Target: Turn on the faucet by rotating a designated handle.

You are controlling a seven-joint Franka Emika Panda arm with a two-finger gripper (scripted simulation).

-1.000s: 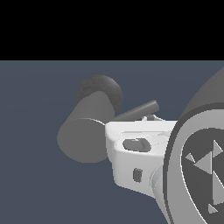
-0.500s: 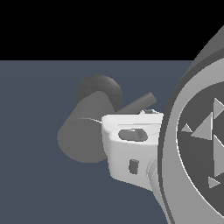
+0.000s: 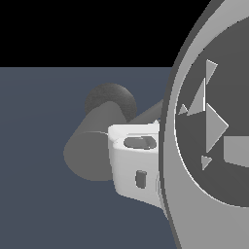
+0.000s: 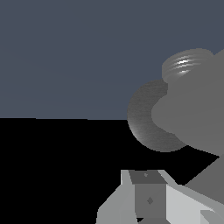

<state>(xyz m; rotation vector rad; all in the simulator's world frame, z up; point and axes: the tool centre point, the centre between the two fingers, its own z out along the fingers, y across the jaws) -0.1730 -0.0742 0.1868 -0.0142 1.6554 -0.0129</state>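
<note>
The faucet (image 3: 92, 151) lay as a thick matte grey cylinder with its flat round end turned toward the exterior camera, its darker speckled base (image 3: 111, 99) showing behind and above the body. The handle (image 3: 150, 111), a thin grey rod, stuck out of the cylinder's side toward the exterior view's right, and only a short stretch of it showed before the arm hid the rest. The white gripper (image 3: 135, 163) sat just beside the cylinder, overlapping its right edge in the exterior view, with the rod passing above the gripper's top edge. Whether anything touched the rod could not be told. The jaws themselves were out of sight in that view, so I cannot tell whether they were released or clenched.

In the wrist view the faucet (image 4: 192, 113) filled the space ahead of the jaws, its speckled disc (image 4: 146, 122) beside the body and a shiny rounded part above it. One grey finger (image 4: 148, 197) showed at the picture's edge, apart from the faucet; its partner was not clear.

A large round arm link (image 3: 214, 131) with pale triangular marks crowded the exterior view's right. The blue-grey floor (image 3: 44, 194) spread below everything.
</note>
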